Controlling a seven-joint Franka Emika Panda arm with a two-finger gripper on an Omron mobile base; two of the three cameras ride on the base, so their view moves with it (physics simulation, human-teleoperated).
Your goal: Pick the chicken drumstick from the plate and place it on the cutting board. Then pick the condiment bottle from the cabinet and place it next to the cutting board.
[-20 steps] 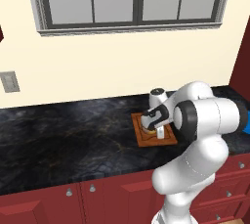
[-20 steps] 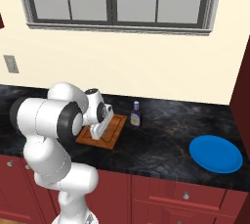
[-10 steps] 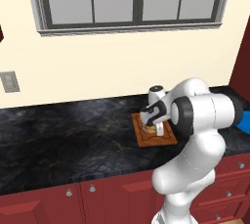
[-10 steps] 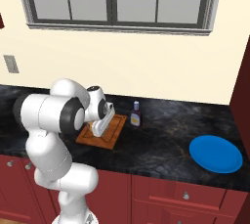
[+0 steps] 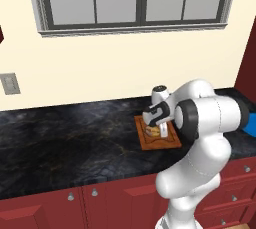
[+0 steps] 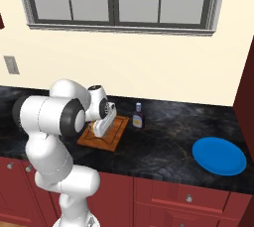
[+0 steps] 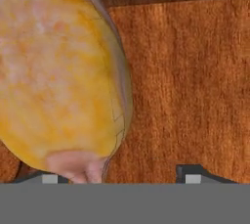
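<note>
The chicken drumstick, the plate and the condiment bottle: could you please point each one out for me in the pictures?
chicken drumstick (image 7: 63,71), hand view, on its plump golden body.
plate (image 6: 219,155), right base view, on the middle of its bare blue face.
condiment bottle (image 6: 137,119), right base view, on its front label.

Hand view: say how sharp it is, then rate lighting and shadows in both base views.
Hand view: the drumstick looms soft and blurry, while the cutting board grain stays fairly crisp. Left base view: flat, even light, with no glare on the counter. Right base view: the plate and the bottle cast hardly any shadow.
</note>
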